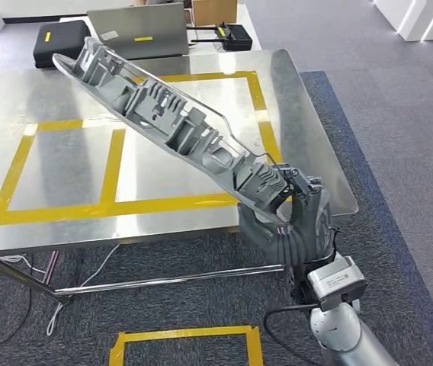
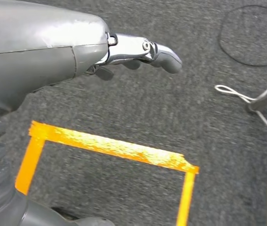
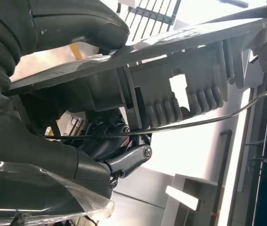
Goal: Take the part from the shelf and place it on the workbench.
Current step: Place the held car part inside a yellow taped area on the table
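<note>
Now, our notes from that moment:

Part: we saw the long grey part (image 1: 162, 122), ribbed and full of moulded pockets, raised at a slant above the desk (image 1: 59, 164). Its near end sat past the desk's near right corner and its far end reached over the far left area, close to the far edge.

Right hand: our right hand (image 1: 295, 217) was clamped on the near end of the part, just off the near right corner of the desk. In the right wrist view we saw the thick thumb (image 3: 79, 21) pressed on the part's flat rim (image 3: 196, 37) and darker fingers (image 3: 125, 160) curled beneath its ribbed underside.

Left hand: our left hand (image 2: 89, 52) hung above the carpet, holding nothing, with its fingers (image 2: 160, 54) stretched out straight and lying close together.

Desk: it was a bare metal sheet marked with yellow tape (image 1: 110, 171) in rectangles, one toward the left edge and a larger one toward the right.

Floor: we noted grey carpet (image 1: 409, 152) around the desk, with a yellow tape outline (image 1: 185, 339) on it in front of the near edge. The left wrist view showed a similar outline (image 2: 107, 148) below our left hand.

Beyond the far edge: a black case (image 1: 59, 42) and a grey laptop (image 1: 139, 30) lay behind the desk.
</note>
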Action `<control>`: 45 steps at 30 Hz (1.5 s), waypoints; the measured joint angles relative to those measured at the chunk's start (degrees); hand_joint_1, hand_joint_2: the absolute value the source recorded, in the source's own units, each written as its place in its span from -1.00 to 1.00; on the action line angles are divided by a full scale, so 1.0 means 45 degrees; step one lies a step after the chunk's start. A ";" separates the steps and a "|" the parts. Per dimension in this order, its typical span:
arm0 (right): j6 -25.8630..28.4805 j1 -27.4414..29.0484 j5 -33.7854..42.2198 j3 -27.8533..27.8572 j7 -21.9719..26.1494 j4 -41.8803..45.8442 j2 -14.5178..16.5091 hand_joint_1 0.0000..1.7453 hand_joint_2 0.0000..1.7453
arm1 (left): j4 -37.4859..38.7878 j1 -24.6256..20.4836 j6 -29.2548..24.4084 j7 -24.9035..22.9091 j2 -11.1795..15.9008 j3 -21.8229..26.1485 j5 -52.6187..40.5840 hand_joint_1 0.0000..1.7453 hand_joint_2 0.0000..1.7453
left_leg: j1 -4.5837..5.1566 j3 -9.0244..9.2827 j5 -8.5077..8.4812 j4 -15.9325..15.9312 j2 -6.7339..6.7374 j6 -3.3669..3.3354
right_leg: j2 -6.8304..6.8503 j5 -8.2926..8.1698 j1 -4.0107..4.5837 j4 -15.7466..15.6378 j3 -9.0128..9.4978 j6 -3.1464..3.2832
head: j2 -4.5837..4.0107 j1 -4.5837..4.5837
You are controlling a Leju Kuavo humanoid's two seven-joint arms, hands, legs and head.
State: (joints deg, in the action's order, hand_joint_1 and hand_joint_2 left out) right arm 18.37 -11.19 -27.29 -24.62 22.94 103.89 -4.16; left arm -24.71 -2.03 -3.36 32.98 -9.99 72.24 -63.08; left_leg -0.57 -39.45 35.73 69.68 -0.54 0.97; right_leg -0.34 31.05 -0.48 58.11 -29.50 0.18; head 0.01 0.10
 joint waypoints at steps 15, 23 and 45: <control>-0.0268 -0.0829 -0.0293 0.0103 -0.0556 -0.0847 0.0103 1.00 1.00 | 0.0094 -0.0041 -0.0064 -0.0012 0.0089 -0.0092 -0.0147 -1.00 1.00 | 0.0055 0.1739 -0.1398 -0.2485 -0.0076 -0.0782 | -0.0008 0.1548 0.0015 0.2988 -0.2350 -0.0607 | -0.0001 0.0114; -0.0409 -0.1150 -0.0483 0.0092 -0.0759 -0.1366 0.0126 1.00 1.00 | 0.0200 -0.0231 -0.0094 -0.0090 0.0081 -0.0208 -0.0217 -1.00 1.00 | 0.0074 0.2634 -0.0744 -0.2612 -0.0097 -0.0364 | 0.0049 -0.1247 0.0227 -0.0076 -0.1618 0.0003 | 0.0003 0.0133; -0.0424 -0.2489 -0.2101 -0.0130 -0.1990 -0.4584 0.0181 1.00 1.00 | 0.0555 -0.0342 -0.0142 0.0016 0.0282 -0.0985 -0.0619 -1.00 1.00 | 0.0028 0.0234 -0.2469 -0.2232 -0.0115 -0.0258 | -0.0057 0.0291 -0.0011 -0.0540 0.0485 -0.0333 | 0.0004 0.0040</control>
State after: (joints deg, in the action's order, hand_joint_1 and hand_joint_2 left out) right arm 16.46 -22.39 -36.75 -25.20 13.99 83.26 -3.34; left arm -22.21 -3.57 -4.00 33.05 -8.72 67.81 -65.87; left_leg -0.44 -38.40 24.62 59.64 -1.06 -0.19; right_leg -0.60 32.36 -0.53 55.68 -27.32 -1.32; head 0.02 0.28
